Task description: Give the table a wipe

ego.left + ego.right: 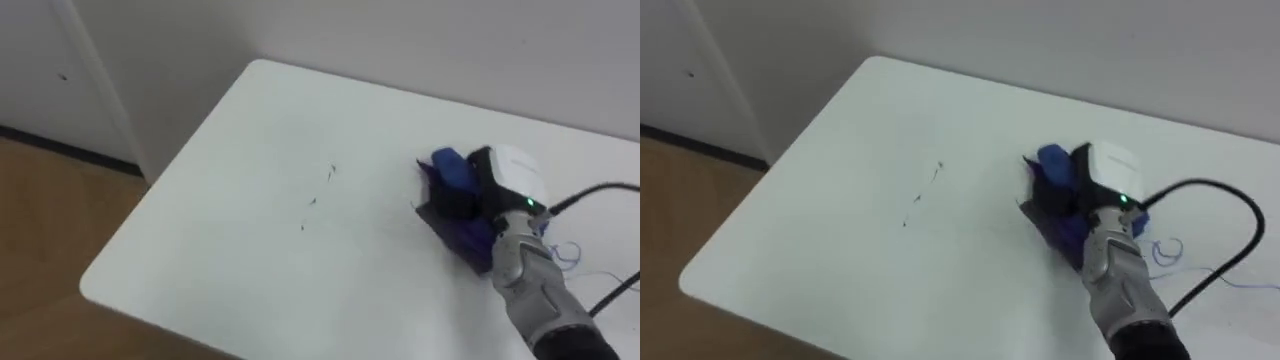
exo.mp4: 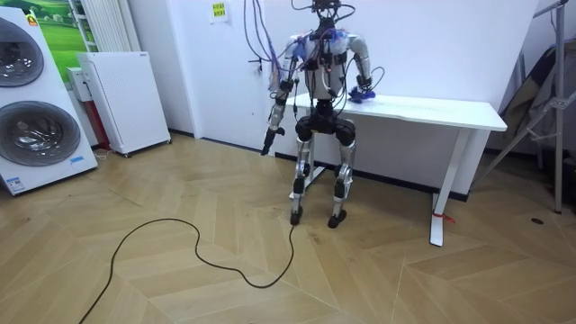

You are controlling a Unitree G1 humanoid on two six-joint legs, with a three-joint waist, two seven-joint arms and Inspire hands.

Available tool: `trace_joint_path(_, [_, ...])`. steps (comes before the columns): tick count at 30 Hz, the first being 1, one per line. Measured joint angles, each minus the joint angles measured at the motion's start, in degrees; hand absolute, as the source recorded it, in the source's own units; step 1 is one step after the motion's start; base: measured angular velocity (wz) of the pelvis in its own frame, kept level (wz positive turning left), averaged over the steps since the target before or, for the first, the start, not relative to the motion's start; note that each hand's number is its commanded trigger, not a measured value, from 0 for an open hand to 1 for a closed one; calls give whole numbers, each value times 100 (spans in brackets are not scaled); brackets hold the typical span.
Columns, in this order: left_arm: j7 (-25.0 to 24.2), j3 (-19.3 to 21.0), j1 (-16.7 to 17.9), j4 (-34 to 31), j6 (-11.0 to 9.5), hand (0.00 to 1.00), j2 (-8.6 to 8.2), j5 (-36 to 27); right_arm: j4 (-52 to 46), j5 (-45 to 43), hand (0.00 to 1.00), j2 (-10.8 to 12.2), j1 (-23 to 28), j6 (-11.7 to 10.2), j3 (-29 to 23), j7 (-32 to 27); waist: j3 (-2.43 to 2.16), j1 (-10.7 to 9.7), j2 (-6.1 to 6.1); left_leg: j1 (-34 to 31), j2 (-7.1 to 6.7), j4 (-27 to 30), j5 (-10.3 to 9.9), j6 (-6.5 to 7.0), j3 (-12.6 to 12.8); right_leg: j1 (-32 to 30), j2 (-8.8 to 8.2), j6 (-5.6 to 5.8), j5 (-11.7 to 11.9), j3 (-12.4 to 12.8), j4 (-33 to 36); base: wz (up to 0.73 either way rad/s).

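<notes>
White bench [image 1: 250, 230] stands against a pale wall, wooden floor [image 1: 50, 220] beside it. The right hand [image 1: 512, 176] rests on a blue-purple cloth [image 1: 462, 238], which lies bunched under and ahead of the fingers; whether they curl round it or press flat cannot be told. Small dark specks [image 1: 314, 200] lie well left of the fingers. The left hand [image 2: 266, 142] hangs at the robot's side.

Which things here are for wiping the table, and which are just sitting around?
For the job: white table, blue cloth, right hand on the cloth, small dark specks on the tabletop.
Just around: washing machines, white cabinet, left hand hanging by the robot's side.
</notes>
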Motion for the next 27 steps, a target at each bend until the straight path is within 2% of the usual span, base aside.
trace_joint_path(1, [-4, 2, 91, 5, 7, 0, -2, -1, -18, -65, 100, 6, -10, -53, 15, 38, 4, 37, 25, 49, -7, -102, 10, -5, -11, 4, 42, -15, 46, 44, -73, -52])
trace_joint_path(2, [-37, 19, 243, 29, 59, 0, -14, -4, -30, -184, 100, 5, 40, -113, 62, 75, -4, 65, 63, 114, -14, -250, 44, -13, -9, 12, 116, -87, 155, 103, -206, -39])
trace_joint_path(3, [-61, 51, 303, 30, 114, 0, -25, -10, -25, -253, 100, 0, 112, -122, 67, 75, -9, 65, 79, 154, -14, -327, 49, -16, 5, 25, 142, -89, 185, 140, -262, -39])
trace_joint_path(4, [-104, 146, 379, 33, 168, 0, -44, -11, -54, -230, 100, -7, 341, -226, -2, -31, -20, 15, 94, 221, -24, -436, 64, -18, 21, 53, 157, -88, 214, 163, -323, -19])
trace_joint_path(5, [-115, 237, 445, 31, 187, 0, -60, -70, -70, -205, 100, -30, 546, -342, -56, -216, -58, -115, 116, 304, -34, -543, 77, -13, 39, 117, 156, -79, 219, 166, -384, -14])
trace_joint_path(6, [-115, 323, 453, 30, 188, 0, -76, -103, -19, -161, 100, -43, 658, -416, -94, -310, -62, -181, 123, 385, -47, -608, 89, -8, 59, 170, 146, -71, 215, 165, -401, 0])
trace_joint_path(7, [-118, 412, 443, 20, 186, 0, -74, -189, 52, -128, 100, -65, 836, -523, -219, -496, -80, -385, 126, 545, -82, -773, 128, 6, 72, 282, 125, -43, 193, 157, -440, 6])
trace_joint_path(9, [-124, 685, 271, 3, 142, 0, -75, -89, 361, -53, 100, -101, 1203, -769, -809, -946, -136, -851, 39, 707, -163, -998, 219, 46, 35, 487, 31, 4, 167, 41, -574, 30])
trace_joint_path(10, [-123, 784, 256, -64, 142, 0, -71, 3, 426, -18, 100, -130, 1326, -783, -1006, -1047, -142, -953, 32, 738, -182, -1043, 228, 59, 31, 529, -1, 28, 152, -5, -589, 45])
trace_joint_path(11, [-104, 932, 193, -307, 90, 0, -55, 105, 584, 76, 100, -195, 1548, -793, -1433, -1179, -179, -1128, -57, 784, -210, -1084, 241, 78, 3, 622, -44, 60, 132, -69, -616, 30])
trace_joint_path(12, [-67, 941, 151, -500, -26, 0, 16, 130, 892, 217, 100, -284, 1655, -789, -1778, -1308, -200, -1243, -145, 839, -229, -1129, 247, 88, -1, 718, -70, 78, 122, -102, -658, 20])
trace_joint_path(13, [-43, 932, 137, -563, -88, 0, 57, 130, 1034, 259, 100, -353, 1697, -780, -1892, -1343, -214, -1275, -188, 850, -234, -1122, 247, 89, -1, 759, -84, 83, 123, -116, -678, 0])
trace_joint_path(15, [51, 867, 108, -792, -311, 0, 116, 56, 1313, 453, 100, -630, 1898, -656, -2254, -1406, -198, -1438, -291, 942, -277, -1128, 229, 118, 8, 859, -135, 120, 111, -124, -677, -8])
trace_joint_path(16, [61, 828, 106, -798, -345, 0, 124, 22, 1306, 476, 100, -668, 1980, -585, -2306, -1435, -199, -1441, -302, 959, -279, -1127, 215, 138, 11, 867, -137, 127, 114, -126, -675, -27])
trace_joint_path(17, [84, 749, 107, -755, -362, 0, 115, -51, 1298, 622, 100, -717, 2055, -427, -2325, -1449, -190, -1424, -320, 1011, -281, -1126, 189, 161, 24, 873, -139, 146, 129, -128, -674, -44])
trace_joint_path(19, [94, 660, 85, -618, -330, 0, 81, -127, 1209, 699, 100, -662, 2051, -254, -2285, -1432, -182, -1407, -322, 1055, -284, -1140, 167, 169, 25, 864, -138, 156, 174, -152, -686, -38])
trace_joint_path(21, [92, 381, -58, -498, -270, 0, 74, -176, 948, 677, 100, -523, 1933, -78, -2107, -1414, -117, -1267, -275, 1032, -274, -1135, 96, 201, 14, 814, -119, 159, 227, -151, -691, -25])
trace_joint_path(22, [94, 293, -66, -471, -267, 0, 73, -184, 805, 676, 100, -505, 1908, -11, -1964, -1371, -105, -1184, -251, 1029, -276, -1136, 77, 207, 0, 789, -109, 160, 243, -153, -687, -43])
trace_joint_path(23, [88, 190, -167, -372, -253, 0, 70, -185, 487, 594, 100, -438, 1801, 112, -1627, -1204, -76, -986, -206, 1021, -285, -1122, 50, 223, -40, 740, -119, 158, 282, -245, -685, -56])
trace_joint_path(24, [90, 149, -233, -287, -238, 0, 65, -182, 253, 328, 100, -284, 1549, 197, -1209, -1056, -63, -833, -170, 947, -309, -1093, 29, 246, -188, 658, -144, 139, 332, -395, -689, -53])
trace_joint_path(25, [92, 129, -278, -211, -226, 0, 57, -178, 160, 185, 100, -193, 1392, 235, -984, -980, -45, -750, -150, 919, -314, -1089, 30, 248, -256, 647, -151, 116, 371, -477, -687, -32])
trace_joint_path(27, [85, -70, -431, -119, -125, 0, 24, -174, -65, -68, 100, 129, 754, 229, -115, -628, 8, -571, -86, 794, -324, -1082, 59, 243, -533, 637, -153, 77, 449, -675, -788, 18])
